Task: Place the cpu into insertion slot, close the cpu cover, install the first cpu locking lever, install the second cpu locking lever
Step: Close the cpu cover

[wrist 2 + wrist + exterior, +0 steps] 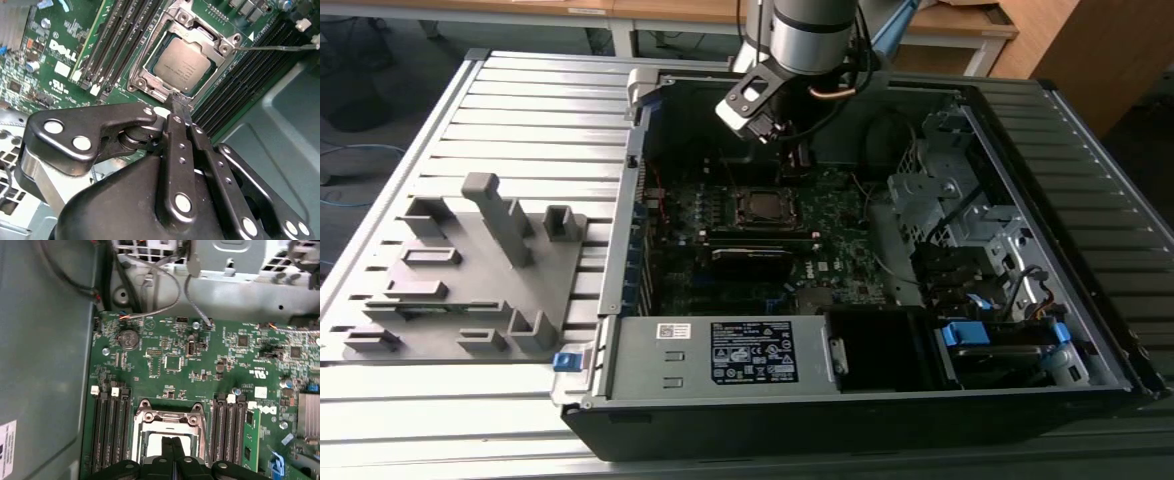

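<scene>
Grey square cpu [184,64] seated in its silver-framed insertion slot [141,80], windowed metal cpu cover [202,39] down (wire lever [280,47] seemingly unlatched); black pincer [176,104] pinched together, empty.

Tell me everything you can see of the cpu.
The cpu is a flat square chip with a dull silvery-grey metal face and faint print. It lies flat on the green motherboard, framed by the silvery cpu cover, whose window shows its face. The gripper, shut, hangs by the cover's edge, off the chip.

cpu [181,64]: silvery-grey square chip, lay flat in insertion slot [140,81]. cpu cover [199,38]: silvery windowed frame, lay down over the chip's edges.
</scene>
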{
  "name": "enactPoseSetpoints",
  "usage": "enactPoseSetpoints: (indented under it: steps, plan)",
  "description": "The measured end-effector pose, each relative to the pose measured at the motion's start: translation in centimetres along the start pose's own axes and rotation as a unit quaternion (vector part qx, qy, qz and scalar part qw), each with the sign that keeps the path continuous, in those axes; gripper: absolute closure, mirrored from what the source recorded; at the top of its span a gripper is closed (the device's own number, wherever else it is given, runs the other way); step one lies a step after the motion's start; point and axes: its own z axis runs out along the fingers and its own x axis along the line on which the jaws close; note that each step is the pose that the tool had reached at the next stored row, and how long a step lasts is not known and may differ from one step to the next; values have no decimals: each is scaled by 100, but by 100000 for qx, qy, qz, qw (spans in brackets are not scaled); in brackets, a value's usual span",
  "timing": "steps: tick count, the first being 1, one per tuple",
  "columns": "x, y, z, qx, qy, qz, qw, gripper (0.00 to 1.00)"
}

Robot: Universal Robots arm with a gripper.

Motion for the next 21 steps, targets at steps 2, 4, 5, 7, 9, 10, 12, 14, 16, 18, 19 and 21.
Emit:
enactPoseSetpoints:
  steps: [2, 4, 5, 7, 9, 10, 12, 14, 16, 18, 19, 21]
  plan:
    - [0, 0, 0, 2, 6, -66, 100000, 90]
    - [0, 0, 0, 0, 9, -83, 100000, 90]
    - [0, 0, 0, 3, 7, -116, 100000, 90]
    - [0, 0, 0, 6, 30, -810, 99997, 90]
    - [0, 0, 1, 11, 83, -2464, 99970, 90]
    - [0, 0, 1, 14, 113, -3392, 99942, 90]
    - [0, 0, 2, 21, 171, -5185, 99865, 90]
    - [0, 0, 2, 28, 221, -6930, 99759, 90]
    - [0, 0, 2, 30, 249, -7792, 99696, 90]
    - [0, 0, 2, 31, 254, -7806, 99695, 90]
    - [0, 0, 2, 31, 255, -7810, 99694, 90]
    - [0, 0, 2, 31, 253, -7820, 99693, 90]
